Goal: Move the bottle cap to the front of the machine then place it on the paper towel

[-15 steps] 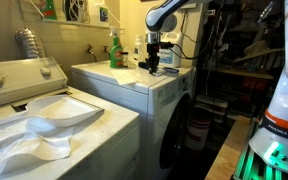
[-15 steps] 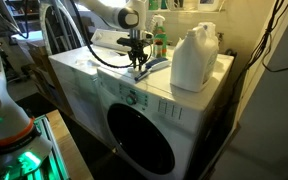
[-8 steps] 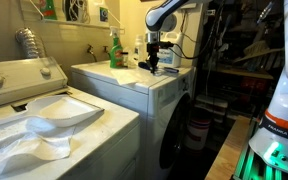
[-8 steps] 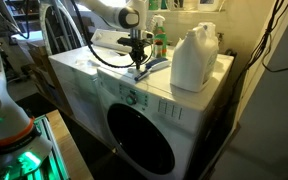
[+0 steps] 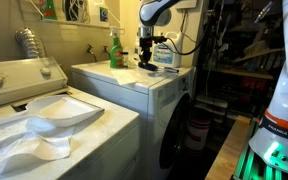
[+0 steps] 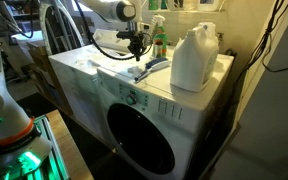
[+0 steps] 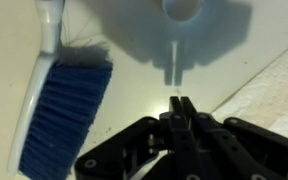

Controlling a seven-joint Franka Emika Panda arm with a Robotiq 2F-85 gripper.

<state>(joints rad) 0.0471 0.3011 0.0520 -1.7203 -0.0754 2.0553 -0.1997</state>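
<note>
Holding: your black fingers (image 7: 177, 102) are pressed together tip to tip in the wrist view, with no real gap. Nothing shows between the tips, so the small bottle cap does not seem to be pinched there.
Cap: it can't be picked out for sure in any view. None lies on the bare surface below the fingers. My guess is that it lies on the surface at the top edge of the wrist view. A white rounded shape (image 7: 184, 8) is cut off at the top edge of the wrist view, and too little of it shows to be sure.
Height: in both exterior views the fingers (image 5: 147, 62) (image 6: 136, 55) hang clear above the surface, toward the back of the flat top near the green bottles (image 6: 160, 42).
Machine: the white boxy front-loading machine (image 6: 79, 85) has its round dark door (image 6: 139, 140) facing the camera.
Towel: a textured off-white sheet (image 7: 269, 95) fills the lower right of the wrist view, and I take it for the paper towel. Its edge runs diagonally, close beside the fingers.
Key relation: the machine's front edge lies away from the bottles, on the door side of the fingers. The towel lies just to the right of the fingers in the wrist view, so the last leg looks short.
Clutter: a white-handled brush with blue bristles (image 7: 64, 110) lies to the left in the wrist view, its long axis running roughly top to bottom. A big white plastic jug (image 6: 194, 58) stands well to the side.
Risk: if you get only a thin rim hold, the cap could slip, so keep the travel low and smooth.
</note>
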